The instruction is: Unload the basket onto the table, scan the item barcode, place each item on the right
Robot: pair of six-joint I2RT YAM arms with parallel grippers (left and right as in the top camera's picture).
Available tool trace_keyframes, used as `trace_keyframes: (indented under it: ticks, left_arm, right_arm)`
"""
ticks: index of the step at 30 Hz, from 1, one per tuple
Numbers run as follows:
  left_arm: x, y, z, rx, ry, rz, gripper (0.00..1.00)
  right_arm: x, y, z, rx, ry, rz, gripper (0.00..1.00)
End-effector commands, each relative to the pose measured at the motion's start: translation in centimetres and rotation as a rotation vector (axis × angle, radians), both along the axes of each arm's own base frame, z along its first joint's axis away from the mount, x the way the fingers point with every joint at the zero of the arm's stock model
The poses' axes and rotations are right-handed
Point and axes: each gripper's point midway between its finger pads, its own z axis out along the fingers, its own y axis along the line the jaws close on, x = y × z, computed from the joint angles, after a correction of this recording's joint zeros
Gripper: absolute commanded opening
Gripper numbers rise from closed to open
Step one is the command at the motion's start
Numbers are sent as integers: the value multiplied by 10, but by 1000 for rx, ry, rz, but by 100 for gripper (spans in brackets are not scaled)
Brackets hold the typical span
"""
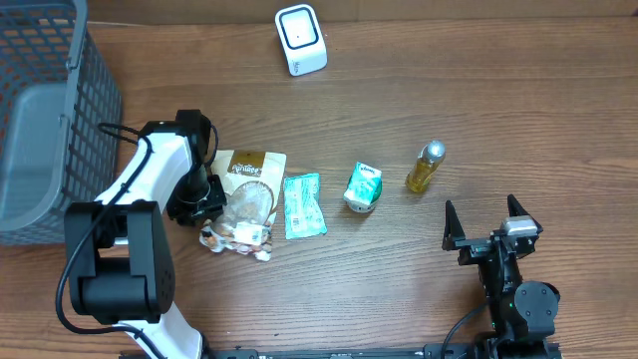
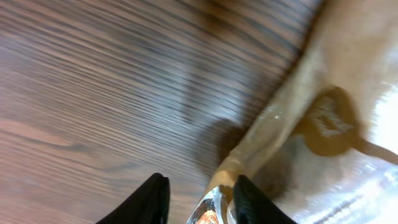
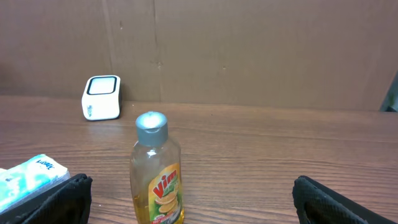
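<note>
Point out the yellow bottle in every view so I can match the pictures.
Overhead: yellow bottle stands right of centre.
Left wrist: not in it; only the bag shows there.
Right wrist: the bottle is upright, lower left of centre.
Shared landmark: white scanner, top centre overhead, at left in the right wrist view.

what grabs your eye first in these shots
The left arm, bent down at centre-left, its fingers pinching the edge of a brown pouch. To its right come a teal packet, a small carton and a yellow bottle; a white scanner stands at the far edge, a grey basket far left.
</note>
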Motion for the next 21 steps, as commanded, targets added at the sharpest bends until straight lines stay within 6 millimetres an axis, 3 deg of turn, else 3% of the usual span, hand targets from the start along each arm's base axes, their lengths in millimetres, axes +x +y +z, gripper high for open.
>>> trace_keyframes:
  ticks: [1,11,15,21]
  left_arm:
    - [-6,-29,-2,-142,22,-33,37]
    - [0,-42,6,-173,5,-102,47]
    - [22,-44,36,-174,-87,-109,51]
    - [65,-34,109,-109,-302,-126,58]
  right_arm:
    - [0,2,-2,-1,-4,7,100]
    - [0,2,-2,-1,-4,7,100]
    - [0,2,-2,-1,-4,7,100]
    - [0,2,-2,-1,-4,7,100]
